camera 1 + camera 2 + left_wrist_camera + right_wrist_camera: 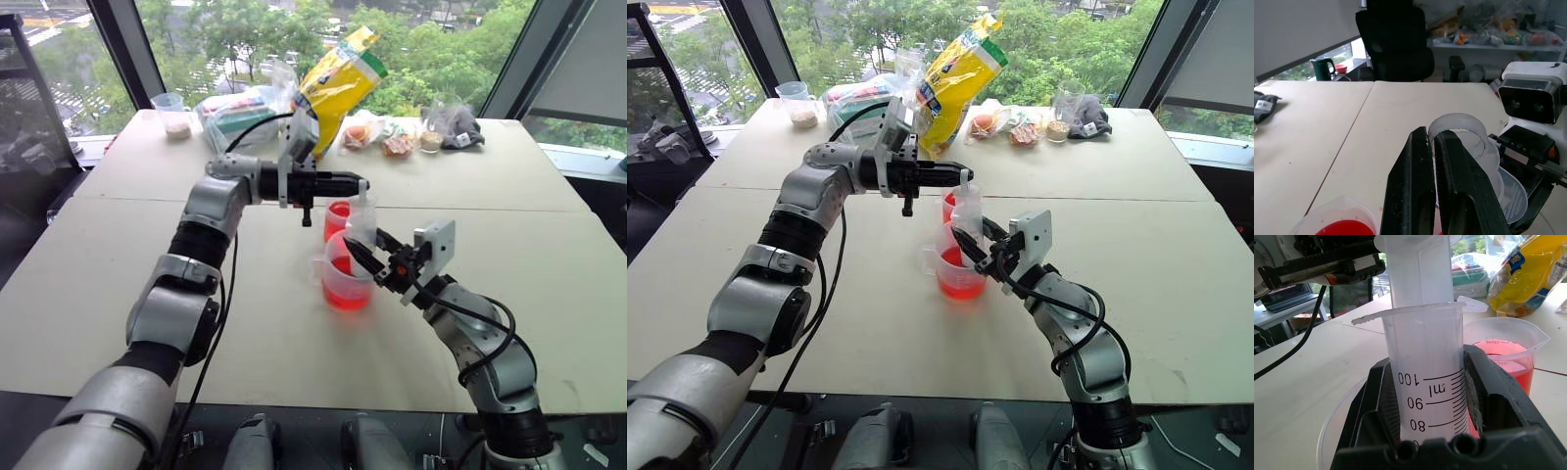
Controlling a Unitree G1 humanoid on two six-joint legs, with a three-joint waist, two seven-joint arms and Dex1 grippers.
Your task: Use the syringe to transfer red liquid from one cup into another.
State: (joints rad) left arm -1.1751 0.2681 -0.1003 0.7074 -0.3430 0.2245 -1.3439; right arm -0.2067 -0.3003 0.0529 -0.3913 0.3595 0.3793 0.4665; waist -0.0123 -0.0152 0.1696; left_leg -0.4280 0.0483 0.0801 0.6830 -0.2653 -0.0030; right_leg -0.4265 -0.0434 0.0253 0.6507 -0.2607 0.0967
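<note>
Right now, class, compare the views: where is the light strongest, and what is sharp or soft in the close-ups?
Left eye view: daylight from the windows behind lights the table evenly and glows through the red liquid. Right wrist view: the syringe markings read crisply; the yellow bag behind is softer. Left wrist view: the left gripper's fingers loom large and dark, the far shelves blurred.

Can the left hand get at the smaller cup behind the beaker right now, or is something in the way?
Probably not: the left hand is shut on the syringe plunger, and the right hand holds the barrel over the beaker, crowding the smaller cup.
</note>
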